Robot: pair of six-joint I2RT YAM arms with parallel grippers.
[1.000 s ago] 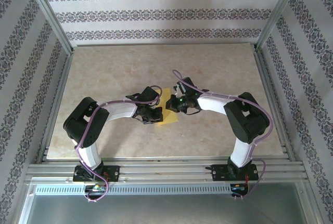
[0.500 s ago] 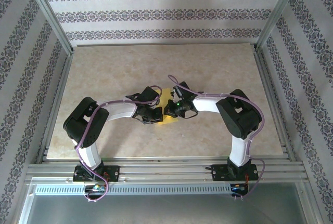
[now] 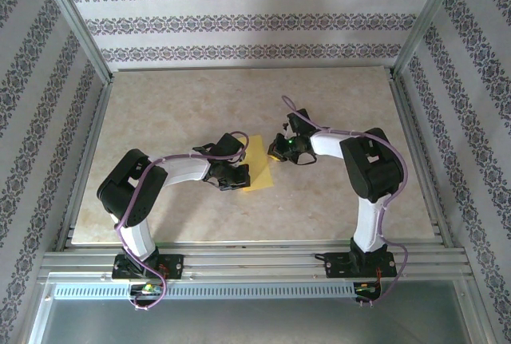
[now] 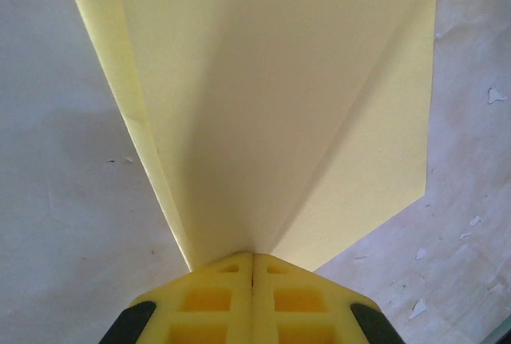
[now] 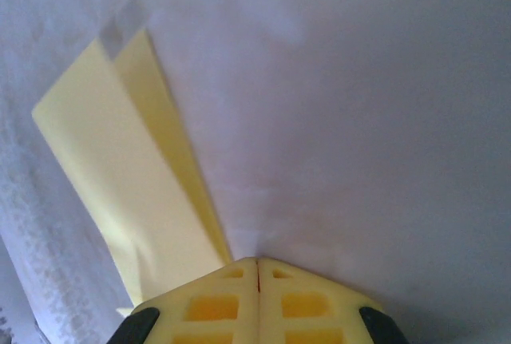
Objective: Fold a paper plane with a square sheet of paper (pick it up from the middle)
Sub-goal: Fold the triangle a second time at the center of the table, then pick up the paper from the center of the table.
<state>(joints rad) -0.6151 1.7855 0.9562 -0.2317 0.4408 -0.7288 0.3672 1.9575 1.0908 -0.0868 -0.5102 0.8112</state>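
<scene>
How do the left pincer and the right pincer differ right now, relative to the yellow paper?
The left pincer meets the folded yellow paper at its near edge; the right pincer is over bare table beside it. The left pincer comes from the paper's left, the right pincer from its right. Both are shut.

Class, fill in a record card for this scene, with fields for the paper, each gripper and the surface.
paper: square sheet of paper, yellow, partly folded into layered flaps, lying on the table between the two grippers
left gripper: shut, tips at the paper's near edge; cannot tell if it pinches the paper
right gripper: shut, tips at the tabletop just beside the paper
surface: beige marbled tabletop
</scene>
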